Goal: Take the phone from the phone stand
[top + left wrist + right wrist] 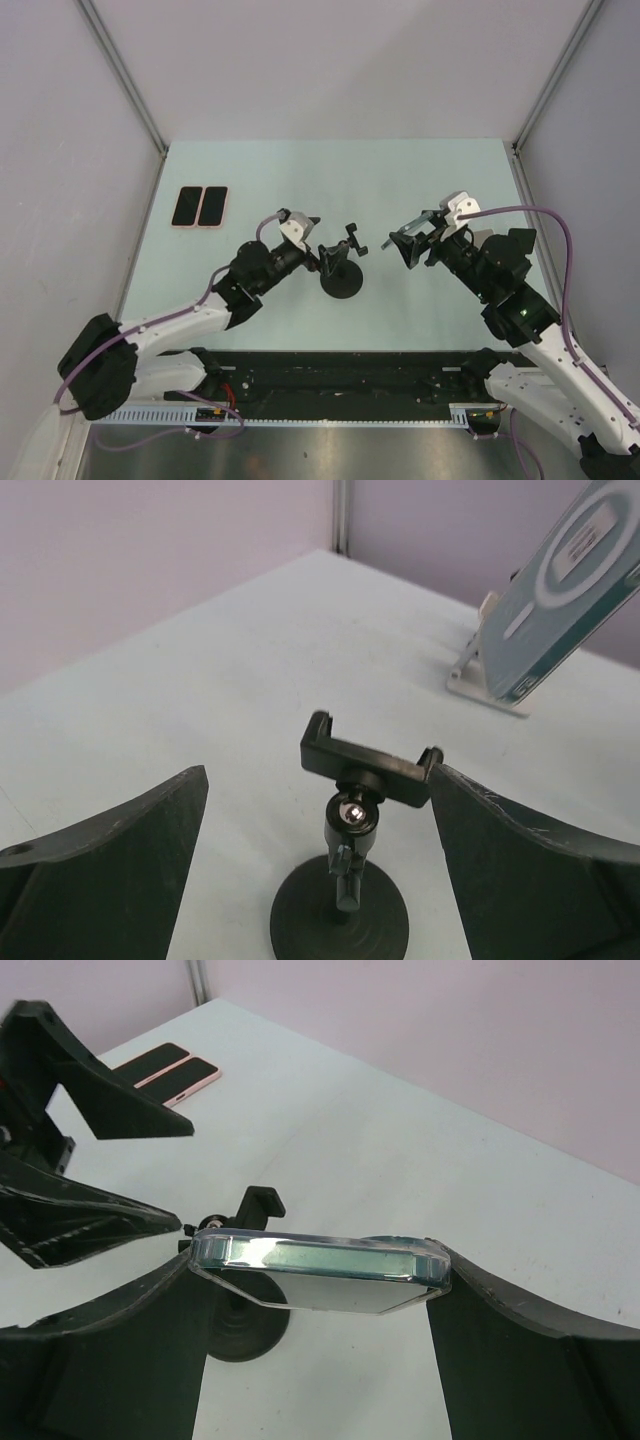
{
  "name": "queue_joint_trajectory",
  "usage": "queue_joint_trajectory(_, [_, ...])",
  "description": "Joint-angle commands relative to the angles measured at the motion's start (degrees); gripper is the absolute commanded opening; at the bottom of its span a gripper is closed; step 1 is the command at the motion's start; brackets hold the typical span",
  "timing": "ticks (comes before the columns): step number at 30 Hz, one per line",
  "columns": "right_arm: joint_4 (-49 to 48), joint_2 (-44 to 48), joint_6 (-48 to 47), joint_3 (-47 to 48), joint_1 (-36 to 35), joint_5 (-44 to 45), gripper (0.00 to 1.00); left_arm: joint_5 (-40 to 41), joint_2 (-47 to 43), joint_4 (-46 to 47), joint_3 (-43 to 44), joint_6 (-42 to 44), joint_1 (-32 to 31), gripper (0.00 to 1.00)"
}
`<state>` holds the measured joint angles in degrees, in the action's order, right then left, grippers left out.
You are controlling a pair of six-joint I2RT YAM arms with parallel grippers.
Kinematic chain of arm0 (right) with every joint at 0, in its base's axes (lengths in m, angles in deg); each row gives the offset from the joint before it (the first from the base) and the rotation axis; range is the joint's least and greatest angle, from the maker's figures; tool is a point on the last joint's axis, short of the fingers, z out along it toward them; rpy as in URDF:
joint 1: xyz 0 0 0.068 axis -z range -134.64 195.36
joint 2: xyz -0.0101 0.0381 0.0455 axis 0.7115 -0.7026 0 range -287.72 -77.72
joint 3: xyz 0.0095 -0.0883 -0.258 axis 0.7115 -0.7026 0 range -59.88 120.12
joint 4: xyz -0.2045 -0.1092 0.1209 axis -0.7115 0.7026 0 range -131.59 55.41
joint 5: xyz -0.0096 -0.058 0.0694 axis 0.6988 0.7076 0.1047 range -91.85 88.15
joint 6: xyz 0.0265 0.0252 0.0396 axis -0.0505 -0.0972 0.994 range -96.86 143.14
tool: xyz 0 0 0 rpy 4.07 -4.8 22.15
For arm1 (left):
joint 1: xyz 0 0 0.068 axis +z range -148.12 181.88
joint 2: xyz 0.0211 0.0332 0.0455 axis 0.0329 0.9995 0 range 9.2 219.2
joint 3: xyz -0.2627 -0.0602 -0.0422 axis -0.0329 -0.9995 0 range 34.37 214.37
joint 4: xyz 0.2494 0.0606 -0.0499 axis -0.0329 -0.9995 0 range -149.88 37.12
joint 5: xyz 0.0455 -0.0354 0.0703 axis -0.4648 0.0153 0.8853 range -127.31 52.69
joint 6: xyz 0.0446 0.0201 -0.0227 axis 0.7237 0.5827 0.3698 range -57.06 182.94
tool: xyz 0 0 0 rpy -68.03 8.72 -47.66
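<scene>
Phone held well apart from bare phone stand, pinched by its edges in right pincer, above surface. Left pincer spread wide, empty, just short of stand, probably to brace it.

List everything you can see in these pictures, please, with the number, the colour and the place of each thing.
phone: one, clear case with grey-blue back, held above the table, to the right of the stand
phone stand: one, black, middle of the table, its clamp empty
flat phones: two, black with pink edges, side by side at the far left of the table
table: one, pale green
left gripper: one, black, open, fingertips just short of the stand
right gripper: one, black, shut on the phone
arms: two, black and white with purple cables, bases at the near edge
</scene>
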<state>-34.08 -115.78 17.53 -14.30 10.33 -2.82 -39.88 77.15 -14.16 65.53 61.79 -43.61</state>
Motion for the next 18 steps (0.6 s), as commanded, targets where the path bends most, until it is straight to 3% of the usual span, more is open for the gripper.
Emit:
queue_joint_trajectory(1, [-5.0, 0.0, 2.4, 5.0, 0.0, -0.3, 0.00, 0.6, -6.5, -0.5, -0.3, 4.0, -0.7, 0.98])
queue_joint_trajectory(9, [-6.3, -0.1, 5.2, 6.0, 0.0, -2.0, 0.00, -3.1, -10.7, -3.0, 3.6, 16.5, -8.6, 1.00])
queue_joint_trajectory(18, [-6.9, 1.1, 8.0, 6.1, -0.1, -6.0, 0.00, 6.7, -3.0, -5.4, 10.6, 26.4, -16.1, 0.97])
